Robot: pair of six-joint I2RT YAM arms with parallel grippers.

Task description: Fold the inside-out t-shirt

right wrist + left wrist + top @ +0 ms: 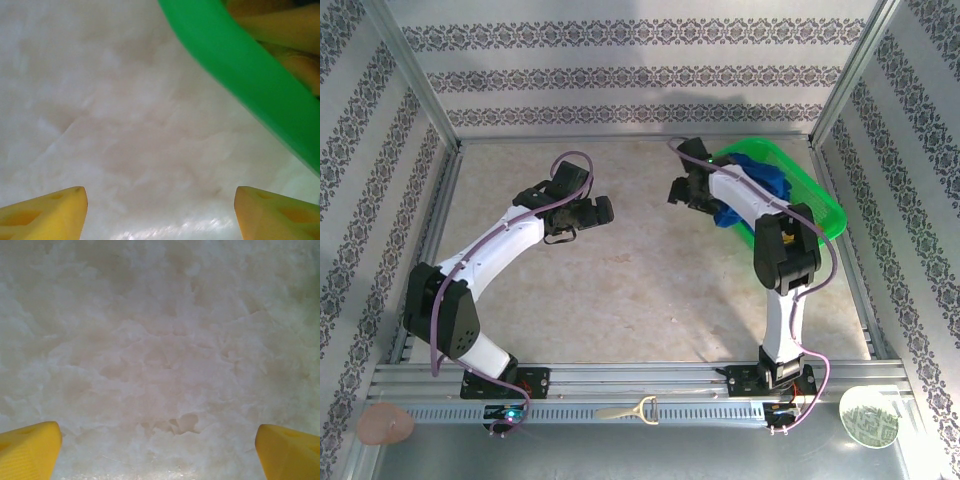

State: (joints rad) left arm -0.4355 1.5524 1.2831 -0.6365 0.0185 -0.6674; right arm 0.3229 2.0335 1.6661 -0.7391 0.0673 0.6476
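Top external view: the inside-out t-shirt (765, 175) lies bunched in a green bin (817, 188) at the far right of the table (640, 290); none of the cloth is out on the table yet.
Right pincer: the right pincer (692, 190) hangs just beside the bin's left rim, over bare table, not over the shirt.
Right wrist view: right pincer (160, 210) spread, nothing between its yellow fingers (45, 210); the green bin (240, 75) crosses the upper right corner, with something yellowish (285, 30) inside, too blurred to name.
Left pincer: the left pincer (590, 212) is held above mid-table, well apart from the bin.
Left wrist view: left pincer (157, 440) spread wide and empty, bare table (160, 340) below.
Step in hand: my reading is fetching; the shirt has to leave the bin before any folding starts.
Next move calls for: the right arm to shift over the rim toward the blue cloth, lower, and pinch blue fabric alone, not the rim.
Then: lift it clear and lay it on the open middle of the table, where the left arm can help spread it.
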